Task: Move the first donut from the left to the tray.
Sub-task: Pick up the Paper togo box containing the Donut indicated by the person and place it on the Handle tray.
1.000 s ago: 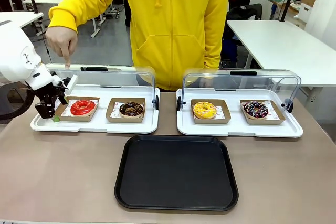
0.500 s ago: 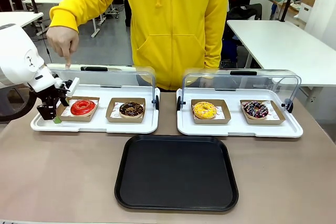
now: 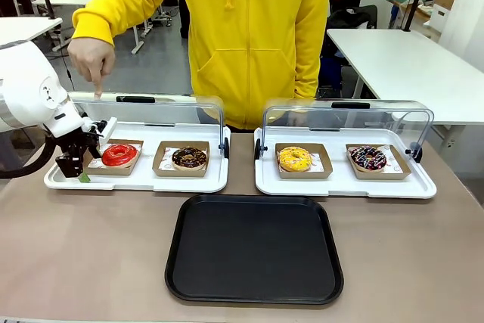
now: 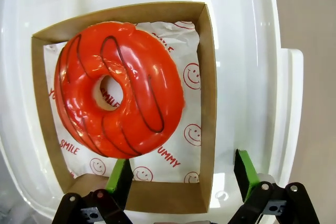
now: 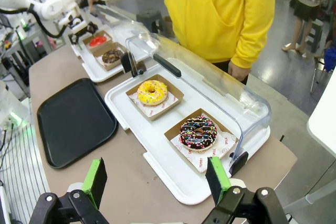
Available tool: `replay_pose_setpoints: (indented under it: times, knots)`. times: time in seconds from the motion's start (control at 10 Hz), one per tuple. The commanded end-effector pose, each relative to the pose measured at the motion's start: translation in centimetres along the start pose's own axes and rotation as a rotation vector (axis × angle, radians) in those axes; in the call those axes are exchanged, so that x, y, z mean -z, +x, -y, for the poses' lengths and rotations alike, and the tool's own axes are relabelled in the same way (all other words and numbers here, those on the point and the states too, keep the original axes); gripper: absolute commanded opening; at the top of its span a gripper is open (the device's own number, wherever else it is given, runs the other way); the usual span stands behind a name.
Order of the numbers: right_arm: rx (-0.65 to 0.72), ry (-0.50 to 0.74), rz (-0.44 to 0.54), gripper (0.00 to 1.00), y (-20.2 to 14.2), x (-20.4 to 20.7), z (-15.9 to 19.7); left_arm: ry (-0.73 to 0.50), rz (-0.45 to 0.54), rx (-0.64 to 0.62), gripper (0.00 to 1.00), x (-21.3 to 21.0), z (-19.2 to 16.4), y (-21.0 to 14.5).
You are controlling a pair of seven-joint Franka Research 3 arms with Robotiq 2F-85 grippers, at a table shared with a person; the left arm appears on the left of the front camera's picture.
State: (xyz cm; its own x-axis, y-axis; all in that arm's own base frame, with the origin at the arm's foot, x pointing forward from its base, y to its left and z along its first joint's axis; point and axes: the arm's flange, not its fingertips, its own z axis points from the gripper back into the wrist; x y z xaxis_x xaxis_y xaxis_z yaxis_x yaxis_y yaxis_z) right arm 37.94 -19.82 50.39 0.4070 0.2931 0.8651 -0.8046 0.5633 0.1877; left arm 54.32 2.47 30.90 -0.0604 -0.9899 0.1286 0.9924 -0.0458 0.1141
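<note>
The first donut from the left (image 3: 119,154), glossy red, lies in a brown cardboard holder (image 4: 208,77) on white paper, at the left end of the left white display tray. My left gripper (image 3: 79,172) hangs low at that holder's left side. In the left wrist view the red donut (image 4: 121,87) lies just beyond the left gripper (image 4: 182,179), whose jaws stand wide, one finger over the holder's near wall and the other outside its corner. The black tray (image 3: 253,247) lies at the table's front middle. My right gripper (image 5: 156,179) is open, well above the table's right end.
A chocolate donut (image 3: 189,158) sits beside the red one. The right white tray (image 3: 340,188) holds a yellow donut (image 3: 295,159) and a sprinkled donut (image 3: 368,158). Both clear lids are raised. A person's hand (image 3: 92,58) points down at the left lid (image 3: 151,111).
My left gripper has moved slightly down, closer to the red donut's holder. The person's pointing hand and the donuts have stayed put.
</note>
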Motion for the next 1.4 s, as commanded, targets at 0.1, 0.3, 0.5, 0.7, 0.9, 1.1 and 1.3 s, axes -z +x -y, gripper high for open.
replay_pose_setpoints:
  times: [0.1,0.3,0.5,0.7,0.9,1.1,1.3]
  knots:
    - [-0.026,0.001,0.029,1.00,0.09,0.07,0.13,-0.011,-0.038,-0.006,0.40,-0.20,-0.66,0.15]
    - [-0.026,0.001,0.029,1.00,0.09,0.07,0.13,-0.009,-0.046,-0.013,0.00,-0.42,-0.53,0.16]
    - [-0.026,0.001,0.029,1.00,0.09,0.07,0.13,-0.027,-0.043,-0.013,0.12,-0.55,-0.48,0.25]
    - [-0.026,0.001,0.029,1.00,0.09,0.07,0.13,-0.040,-0.053,-0.010,0.00,-0.65,-0.36,0.26]
    - [-0.026,0.001,0.029,1.00,0.09,0.07,0.13,-0.066,-0.054,-0.016,0.00,-0.62,-0.33,0.24]
    - [-0.026,0.001,0.029,1.00,0.09,0.07,0.13,-0.110,-0.017,-0.060,0.00,-0.50,-0.48,-0.01]
    - [-0.026,0.001,0.029,1.00,0.09,0.07,0.13,-0.039,-0.032,-0.003,0.00,-0.83,-0.20,0.15]
